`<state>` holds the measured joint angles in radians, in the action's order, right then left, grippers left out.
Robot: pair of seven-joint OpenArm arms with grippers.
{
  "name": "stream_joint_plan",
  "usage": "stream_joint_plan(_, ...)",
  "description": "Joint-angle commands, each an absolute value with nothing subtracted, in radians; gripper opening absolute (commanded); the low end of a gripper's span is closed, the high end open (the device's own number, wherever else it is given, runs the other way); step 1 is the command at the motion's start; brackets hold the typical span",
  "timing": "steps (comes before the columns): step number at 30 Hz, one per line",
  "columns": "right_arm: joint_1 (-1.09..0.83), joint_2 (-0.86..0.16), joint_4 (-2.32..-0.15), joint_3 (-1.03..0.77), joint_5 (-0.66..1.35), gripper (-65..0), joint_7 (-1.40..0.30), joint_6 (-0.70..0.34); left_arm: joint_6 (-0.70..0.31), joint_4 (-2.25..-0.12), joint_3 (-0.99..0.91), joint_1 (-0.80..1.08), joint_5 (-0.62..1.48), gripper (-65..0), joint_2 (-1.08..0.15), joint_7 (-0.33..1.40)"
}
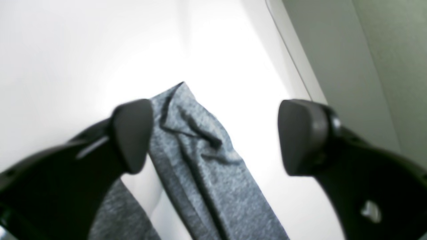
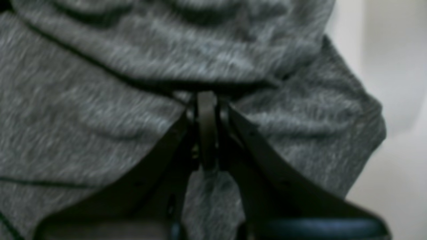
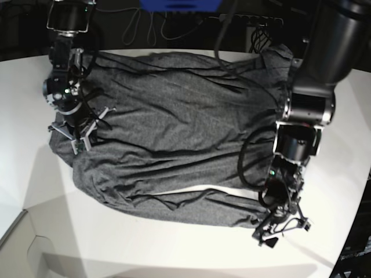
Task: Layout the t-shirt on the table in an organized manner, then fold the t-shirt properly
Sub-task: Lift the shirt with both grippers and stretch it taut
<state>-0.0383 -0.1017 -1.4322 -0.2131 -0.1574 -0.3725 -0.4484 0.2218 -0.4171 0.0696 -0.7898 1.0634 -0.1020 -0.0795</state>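
- The shirt (image 3: 174,145) lay spread across the middle of the table (image 3: 145,249), wrinkled, with one long strip of cloth trailing along its near edge.
- The left gripper (image 1: 213,136) stood over the end of that strip, jaws wide apart and holding nothing; the cloth lay on the table between and below its fingers (image 1: 133,133).
- The right gripper (image 2: 206,130) was closed at the opposite edge of the shirt, its jaws pinched together on a fold of cloth.
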Motion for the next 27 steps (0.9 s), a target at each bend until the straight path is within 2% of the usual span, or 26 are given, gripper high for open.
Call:
stream_joint_plan(1, -0.024, -0.11, -1.466, -0.216, -0.151, -65.0, -0.348, -0.452, 0.209, -0.473, 0.068, -0.782, 1.063, -16.9, -0.105, -0.09)
stream_joint_plan(6, -0.027, -0.108, -1.524, -0.217, -0.151, -65.0, -0.348, -0.452, 0.213, -0.843, 0.068, -0.568, 1.061, -36.5, -0.148, -0.025)
stream_joint_plan(8, -0.027, -0.111, -1.549, -0.217, -0.151, -65.0, -0.349, -0.452, 0.214, -0.954, 0.065, -0.49, 1.058, -42.1, -0.174, 0.015)
stream_joint_plan(10, -0.025, -0.113, -1.555, -0.217, -0.151, -65.0, -0.349, -0.452, 0.214, -0.995, 0.064, -0.426, 1.058, -45.1, -0.206, 0.021)
stream_joint_plan(16, 0.056, -0.113, -1.478, -0.208, -0.151, -65.0, -0.349, -0.453, 0.209, -0.84, 0.064, -0.407, 1.058, -46.5, -0.248, 0.019)
stream_joint_plan(22, 0.254, -0.113, -1.282, -0.185, -0.151, -65.0, -0.46, -0.453, 0.208, -0.595, 0.071, -0.535, 1.056, -46.4, -0.213, 0.019)
stream_joint_plan(27, 0.343, -0.13, -1.147, -0.185, -0.153, -65.0, -0.49, -0.453, 0.208, -0.481, 0.073, -0.622, 1.056, -45.0, -0.2, -0.004)
